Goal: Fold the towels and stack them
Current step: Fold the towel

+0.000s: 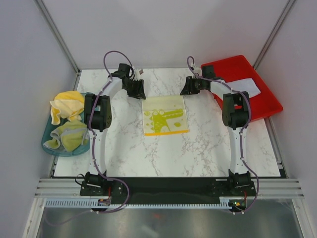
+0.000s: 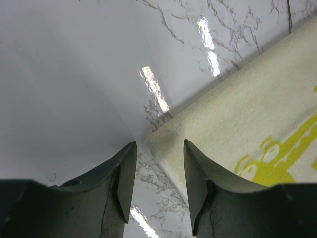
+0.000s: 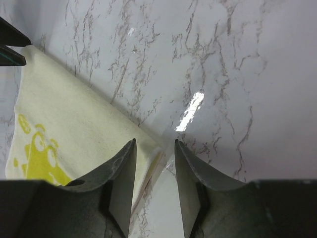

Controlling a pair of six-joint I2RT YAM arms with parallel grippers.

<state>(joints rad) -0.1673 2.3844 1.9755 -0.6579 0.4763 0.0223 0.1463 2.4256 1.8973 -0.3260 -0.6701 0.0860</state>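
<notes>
Left gripper [image 2: 159,148] and right gripper [image 3: 154,146] stood with jaws parted, gripping nothing, one at each far corner of the printed towel [image 1: 165,115], which lay flat on the marble table [image 1: 208,148]. Crumpled towels [image 1: 69,121] filled the teal tub [image 1: 47,144]. A pale towel [image 1: 246,88] lay on the red tray [image 1: 265,106].

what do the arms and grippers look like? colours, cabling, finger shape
Both alike: left arm and right arm have white links, black joint housings and black base plates. A purple cable loops along each. The left gripper and right gripper are black; up close the fingers are dark grey, curved, tapering to tips, with paler flat inner faces. No markings legible.
</notes>
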